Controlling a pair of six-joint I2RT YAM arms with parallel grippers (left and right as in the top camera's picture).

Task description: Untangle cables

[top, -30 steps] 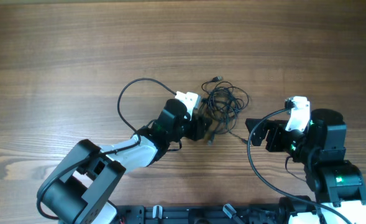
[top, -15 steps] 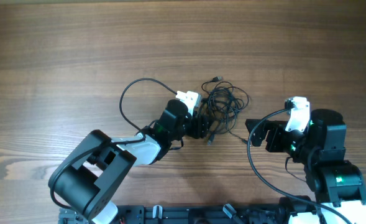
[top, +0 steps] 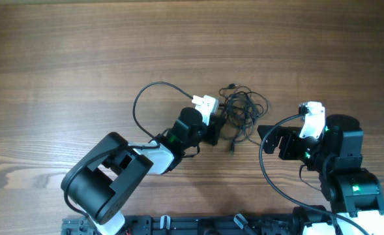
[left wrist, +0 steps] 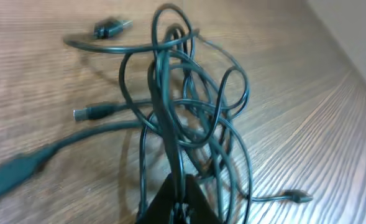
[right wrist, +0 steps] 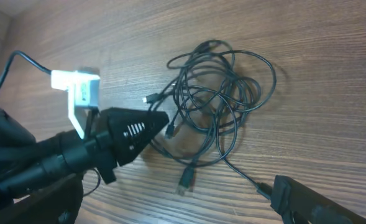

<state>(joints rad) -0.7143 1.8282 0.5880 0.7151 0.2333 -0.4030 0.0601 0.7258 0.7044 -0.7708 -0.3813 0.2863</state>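
The cables (top: pixel 244 111) lie as a small tangled bunch of thin black cords in the middle of the wooden table. My left gripper (top: pixel 219 127) is at the bunch's left edge, shut on one strand. In the left wrist view the cables (left wrist: pixel 183 106) rise in loops from the closed tips (left wrist: pixel 184 190). The right wrist view shows the cables (right wrist: pixel 220 93) and the left gripper (right wrist: pixel 161 121) touching them. My right gripper (top: pixel 265 138) is open just right of the bunch, holding nothing. One of its fingers (right wrist: pixel 304 199) sits beside a loose plug end (right wrist: pixel 263 186).
The left arm's thicker black cable (top: pixel 143 104) arcs over the table to the left of the bunch. Loose plug ends (top: pixel 233 149) stick out toward the front. The wooden table (top: pixel 81 52) stretches far and left.
My left gripper has pushed right into the bunch and shut on a strand. The bunch has shifted slightly right. The right arm has not moved.
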